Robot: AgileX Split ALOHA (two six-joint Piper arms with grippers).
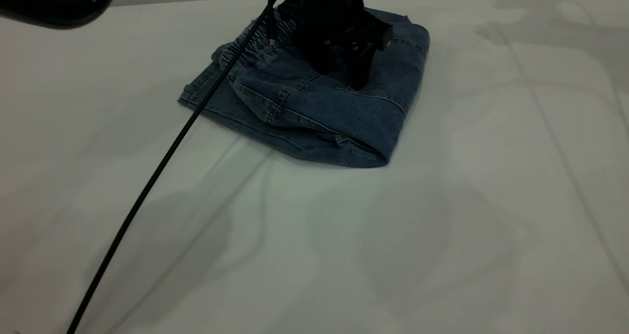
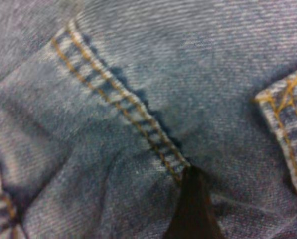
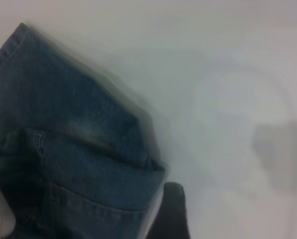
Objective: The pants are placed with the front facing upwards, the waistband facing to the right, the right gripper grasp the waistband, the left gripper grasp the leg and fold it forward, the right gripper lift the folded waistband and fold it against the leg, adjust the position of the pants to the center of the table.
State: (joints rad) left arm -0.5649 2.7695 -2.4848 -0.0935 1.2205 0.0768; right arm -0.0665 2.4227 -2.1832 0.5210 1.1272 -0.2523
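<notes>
In the exterior view, the large pale grey matte table (image 1: pixel 442 216) carries the short blue denim pants (image 1: pixel 314 113), folded into a compact, thick bundle. The bundle lies at the far middle of the table. The dark, ruched elastic waistband (image 1: pixel 250 46) sits at the bundle's far left and faces left. The rounded fold edge points near and right, so the bundle's longer line runs diagonally from far left to near right. A hemmed layer sticks out flat at the near left. The black angular left gripper (image 1: pixel 342 78) comes straight down from the far side onto the top of the bundle. Its two fingers are spread, with denim showing between them, and the tips press on the cloth. A thin black braided cable (image 1: pixel 162 162) runs from it over the waistband to the near left edge.

The left wrist view is filled by the pants (image 2: pixel 213 74), with a tan-stitched seam crossing them. One dark fingertip (image 2: pixel 193 211) touches the cloth just beside that seam.

In the right wrist view, the pants (image 3: pixel 64 124) lie on the table (image 3: pixel 228 74), blurred. A dark part of the right gripper (image 3: pixel 171 211) shows beside the bundle's edge. Whether this gripper is spread or pressed together cannot be told.
</notes>
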